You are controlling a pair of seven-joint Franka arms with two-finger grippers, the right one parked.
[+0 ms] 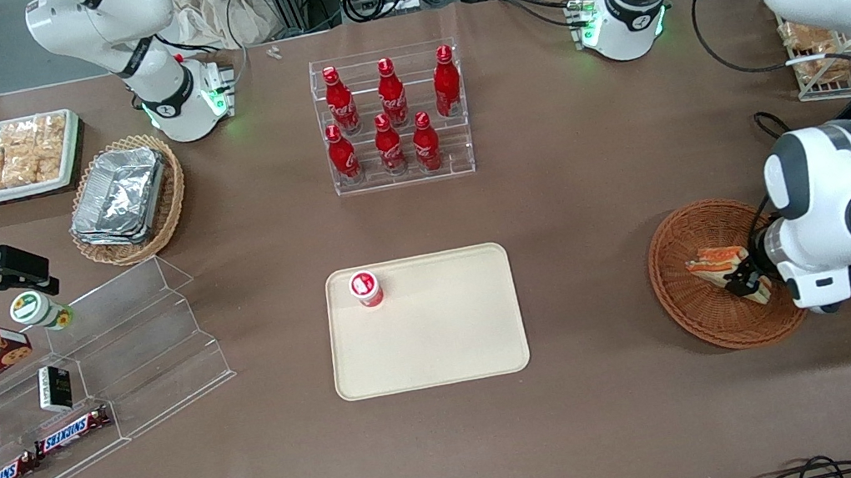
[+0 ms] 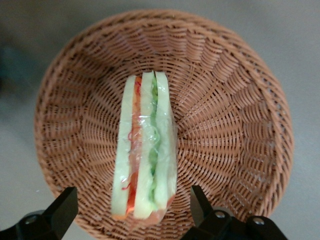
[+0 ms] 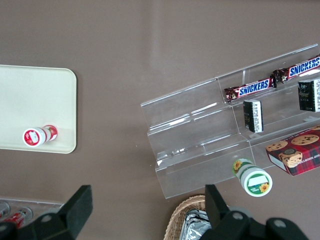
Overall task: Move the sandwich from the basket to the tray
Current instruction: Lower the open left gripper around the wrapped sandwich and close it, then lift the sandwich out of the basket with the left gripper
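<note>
The gripper (image 2: 134, 207) was held low over the basket (image 2: 235, 130), fingers apart and still above the wrapped sandwich (image 2: 146, 150), whose long axis ran straight away from the wrist camera, its flat faces turned toward the fingertips; the tray (image 1: 443, 354) lay well apart toward the parked arm's end

Brown table (image 1: 595, 188) carrying basket (image 1: 680, 302) under the gripper (image 1: 746, 280), cream tray (image 1: 443, 354), cola bottle rack (image 1: 403, 175), acrylic snack shelf (image 1: 147, 348).
</note>
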